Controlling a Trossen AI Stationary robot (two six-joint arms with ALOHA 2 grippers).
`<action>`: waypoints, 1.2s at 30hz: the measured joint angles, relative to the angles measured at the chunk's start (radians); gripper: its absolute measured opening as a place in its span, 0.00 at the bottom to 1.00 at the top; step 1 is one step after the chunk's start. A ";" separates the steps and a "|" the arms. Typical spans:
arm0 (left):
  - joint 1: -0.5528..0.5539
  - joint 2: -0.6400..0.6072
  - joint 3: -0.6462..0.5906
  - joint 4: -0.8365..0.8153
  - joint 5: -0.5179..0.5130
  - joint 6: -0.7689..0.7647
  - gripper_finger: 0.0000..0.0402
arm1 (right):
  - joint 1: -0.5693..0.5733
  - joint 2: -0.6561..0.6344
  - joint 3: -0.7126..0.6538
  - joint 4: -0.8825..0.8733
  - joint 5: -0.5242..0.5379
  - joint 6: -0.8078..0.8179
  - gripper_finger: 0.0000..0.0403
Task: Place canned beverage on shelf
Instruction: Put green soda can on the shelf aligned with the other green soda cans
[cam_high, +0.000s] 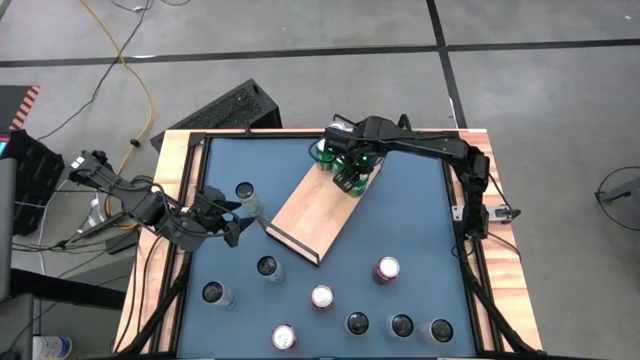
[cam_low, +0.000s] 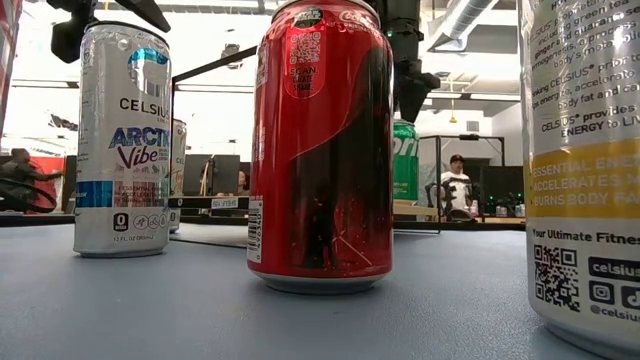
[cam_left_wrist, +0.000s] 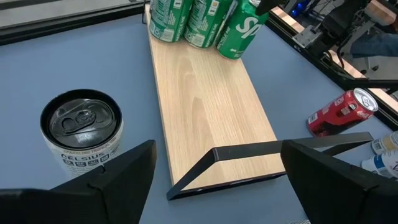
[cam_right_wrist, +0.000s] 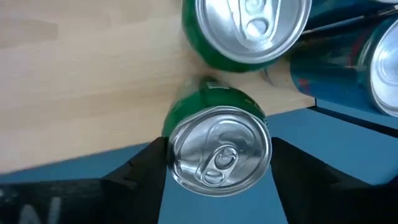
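Observation:
The shelf (cam_high: 318, 208) is a light-wood board with a black wire rail at its near end, lying slantwise on the blue tabletop. Two green cans (cam_left_wrist: 186, 18) stand on its far end. My right gripper (cam_high: 352, 178) is over that end, shut on a third green can (cam_right_wrist: 219, 149), which also shows tilted in the left wrist view (cam_left_wrist: 242, 28). My left gripper (cam_left_wrist: 214, 183) is open and empty by the shelf's near left corner, next to a white Celsius can (cam_left_wrist: 81, 134) standing on the tabletop. My right gripper pinches the green can's side wall (cam_right_wrist: 171, 134) between its two fingers, one on each side just below the rim. The fingers (cam_right_wrist: 298, 171) point down from above. The can is tilted, its bottom at the shelf's far right edge; whether it touches the board, I cannot tell.
Several cans stand on the tabletop toward the near edge, among them a red one (cam_high: 386, 269), another red one (cam_high: 321, 297) and dark-topped ones (cam_high: 401, 325). A white can (cam_high: 268, 266) stands near the shelf's rail. The wooden table rim (cam_high: 170, 200) bounds the blue top.

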 joint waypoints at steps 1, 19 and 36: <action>0.000 0.000 0.000 0.000 0.000 0.000 0.82 | 0.000 0.000 0.000 -0.009 0.000 -0.012 0.58; 0.000 0.000 0.000 -0.001 -0.010 0.000 0.82 | 0.032 0.000 -0.001 -0.024 0.093 -0.262 0.54; 0.000 0.000 0.000 -0.001 -0.015 -0.010 0.82 | 0.039 0.001 -0.002 0.001 0.127 -0.478 0.55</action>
